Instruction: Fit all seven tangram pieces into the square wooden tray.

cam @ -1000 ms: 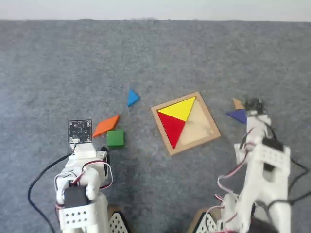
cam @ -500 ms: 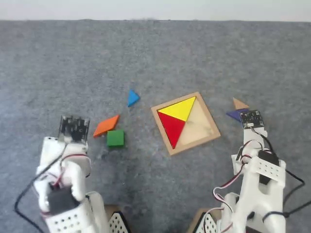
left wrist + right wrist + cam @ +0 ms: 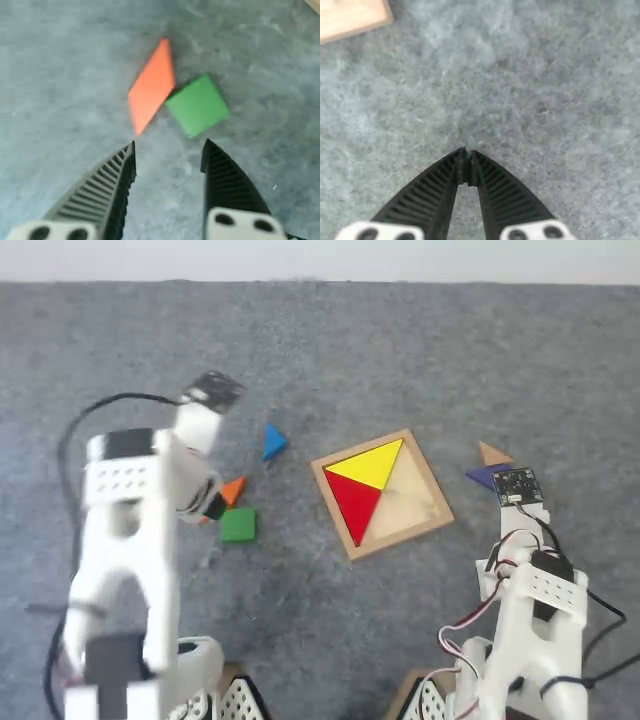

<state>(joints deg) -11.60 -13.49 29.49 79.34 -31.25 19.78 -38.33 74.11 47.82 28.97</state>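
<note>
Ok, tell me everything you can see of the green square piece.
The green square is a small flat piece, painted wood by its look, lying flat on the grey mat, apart from the tray. One corner meets the orange parallelogram at its edge. The open left gripper hangs above it, not touching; nothing rests on it.
</note>
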